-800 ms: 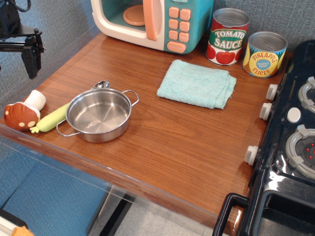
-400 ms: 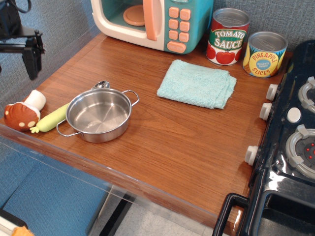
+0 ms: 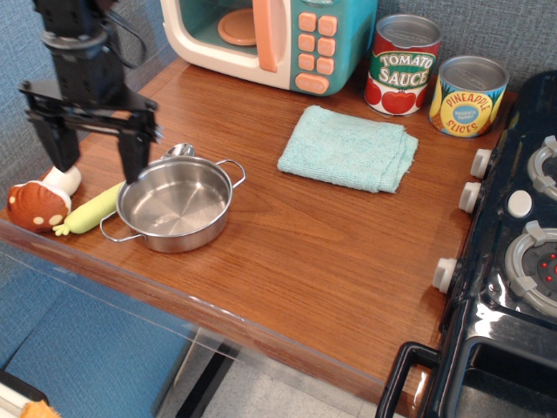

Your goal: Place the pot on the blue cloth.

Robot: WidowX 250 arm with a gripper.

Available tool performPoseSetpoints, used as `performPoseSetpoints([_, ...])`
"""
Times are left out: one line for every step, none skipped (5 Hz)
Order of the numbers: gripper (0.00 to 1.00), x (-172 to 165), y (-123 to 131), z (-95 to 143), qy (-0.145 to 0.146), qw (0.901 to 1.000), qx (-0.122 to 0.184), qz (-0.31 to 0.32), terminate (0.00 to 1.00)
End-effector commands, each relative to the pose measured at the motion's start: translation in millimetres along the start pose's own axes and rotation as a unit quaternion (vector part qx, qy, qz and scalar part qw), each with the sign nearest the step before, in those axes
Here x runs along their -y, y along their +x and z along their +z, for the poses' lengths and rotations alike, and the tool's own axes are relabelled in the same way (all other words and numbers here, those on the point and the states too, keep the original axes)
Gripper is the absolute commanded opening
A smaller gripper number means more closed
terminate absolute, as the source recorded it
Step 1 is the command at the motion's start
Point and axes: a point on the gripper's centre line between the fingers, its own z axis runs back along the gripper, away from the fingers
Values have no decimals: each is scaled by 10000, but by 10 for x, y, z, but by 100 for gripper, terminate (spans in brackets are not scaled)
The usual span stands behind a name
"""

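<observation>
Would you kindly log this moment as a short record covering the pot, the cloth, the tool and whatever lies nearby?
pot: pot upright and hollow-side up near the counter's front left edge
cloth: blue cloth lies folded, nothing on it, apart from the pot
tool: tool open, hovering by the pot's left rim, holding nothing
neighbours: mushroom toy and green vegetable toy left of the pot
task state: pot not yet on cloth

red-labelled can (image 3: pixel 403 65) at back reads "TOMATO SAUCE", yellow-labelled can (image 3: pixel 469 97) beside it reads "PINEAPPLE SLICES", smaller print on blue patch under that too small to read, toy microwave (image 3: pixel 278 39) buttons carry no legible marks
</observation>
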Motion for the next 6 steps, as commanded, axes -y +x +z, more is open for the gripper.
performPoseSetpoints([100, 670, -152, 5, -161, 9903, 423, -1313, 0])
performPoseSetpoints([100, 816, -89, -126, -222, 9840, 571, -1673, 0])
performPoseSetpoints([100, 826, -15, -346, -35, 9801, 476, -1925, 0])
performPoseSetpoints([100, 782, 1, -491, 61, 9807, 333, -1924, 0])
performPoseSetpoints([100, 727, -39, -591, 122, 9813, 150, -1917, 0])
performPoseSetpoints([0, 696, -69, -541, 89, 9807, 230, -1942, 0])
